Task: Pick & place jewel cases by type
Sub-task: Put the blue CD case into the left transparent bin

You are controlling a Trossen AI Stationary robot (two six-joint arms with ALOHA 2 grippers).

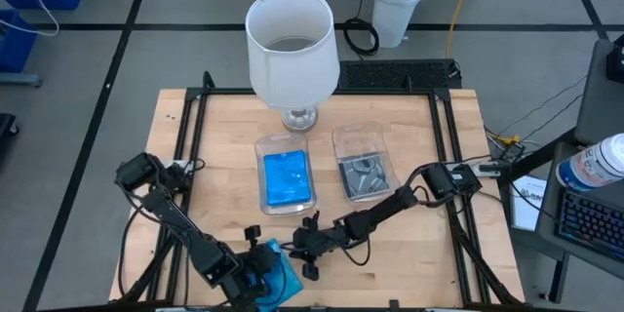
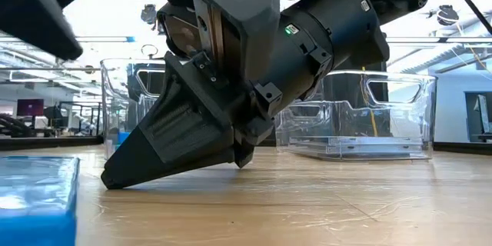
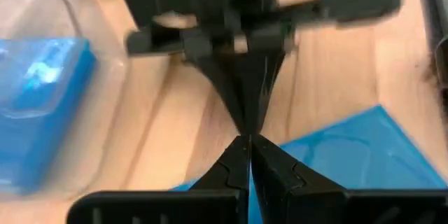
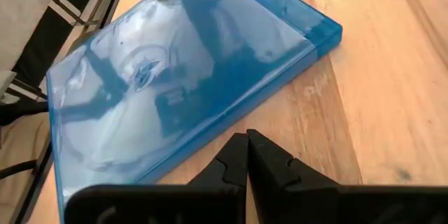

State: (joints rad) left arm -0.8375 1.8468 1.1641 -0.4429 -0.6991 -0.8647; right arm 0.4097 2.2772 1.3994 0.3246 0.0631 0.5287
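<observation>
I am working near the front edge of the table, where one blue jewel case is lying flat on the wood, outside both trays. My left gripper is sitting right at that case with its fingers pinched together, and from the left wrist view I am seeing the blue plastic spreading out beneath the closed tips rather than clamped between them, so I am not counting it as held. My right gripper is resting just beside the case on the bare wood, its fingers also pressed shut and holding nothing; in the low view its closed tip is touching down on the tabletop. Farther back, the left clear tray is already carrying blue cases and the right clear tray is carrying the grey cases, so I am judging the sorting to be well along, with this loose blue case as the piece in hand. It looks to me like the two arms are lining up around the case to get an edge off the wood, since it is thin and lying flush. The next move is calling for one gripper to open, get a finger under or over an edge, close on it, then carry it to the tray with the blue stack.
</observation>
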